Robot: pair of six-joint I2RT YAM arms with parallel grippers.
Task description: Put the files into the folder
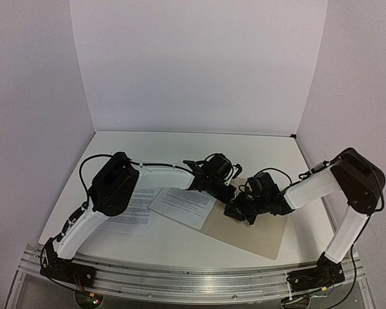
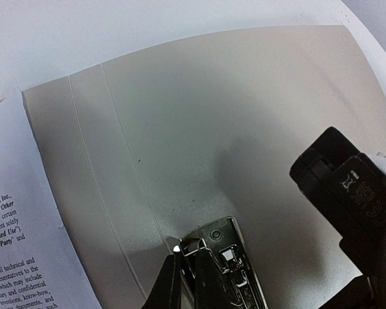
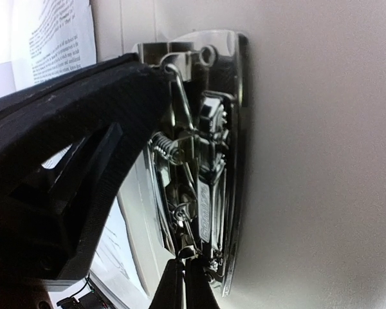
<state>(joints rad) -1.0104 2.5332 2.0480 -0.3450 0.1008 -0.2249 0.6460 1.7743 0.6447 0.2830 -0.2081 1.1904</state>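
Observation:
The tan folder (image 1: 260, 232) lies open on the table, its inner face filling the left wrist view (image 2: 231, 116). A metal fastener (image 2: 235, 264) is fixed to it, also in the right wrist view (image 3: 209, 161). Two files lie to its left: one sheet (image 1: 182, 206) overlaps the folder's edge, the other (image 1: 132, 212) is further left. My left gripper (image 2: 186, 250) is shut on the fastener's wire lever at one end. My right gripper (image 3: 183, 262) is shut with its tips against the wire at the other end; whether it pinches the wire is hidden. The two grippers (image 1: 226, 193) (image 1: 233, 209) nearly touch.
White walls enclose the table (image 1: 180, 148) on three sides. The right gripper's black body (image 2: 347, 193) stands close at the right of the left wrist view. The left gripper's body (image 3: 71, 161) fills the left of the right wrist view.

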